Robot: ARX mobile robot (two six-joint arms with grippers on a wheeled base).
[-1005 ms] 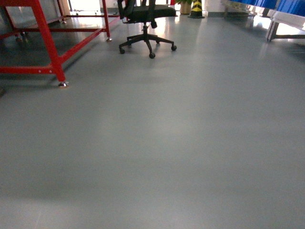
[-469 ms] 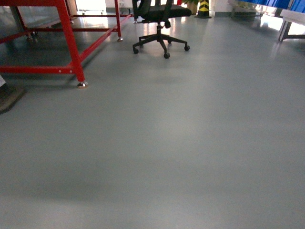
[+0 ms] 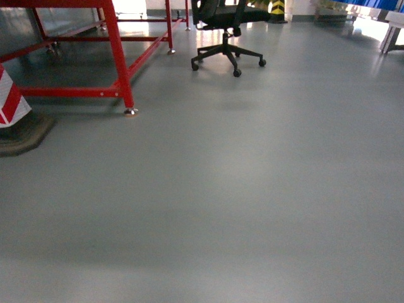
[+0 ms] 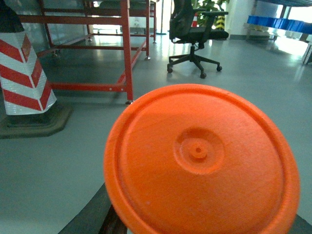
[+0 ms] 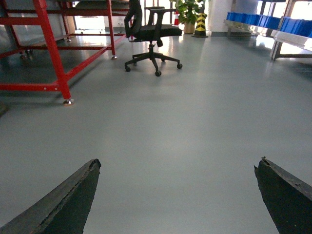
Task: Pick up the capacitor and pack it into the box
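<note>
Well, the grey floor (image 3: pixel 252 189) fills nearly everything, so the box is nowhere in view. Driving on, I'd steer wide of the one red frame (image 3: pixel 120 57), one office chair (image 3: pixel 226 38) and one striped cone (image 4: pixel 24 73), all well ahead of the fingers. An orange disc (image 4: pixel 200 156), the capacitor, is held in the left fingers. The right gripper (image 5: pixel 178 195) has its two fingers (image 5: pixel 73 200) spread wide, empty.

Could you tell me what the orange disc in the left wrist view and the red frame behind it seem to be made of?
The orange disc looks like moulded plastic: matte, with concentric ridges and a central nub. The red frame appears to be painted metal tubing: square section, glossy, with a small foot on the floor.
</note>
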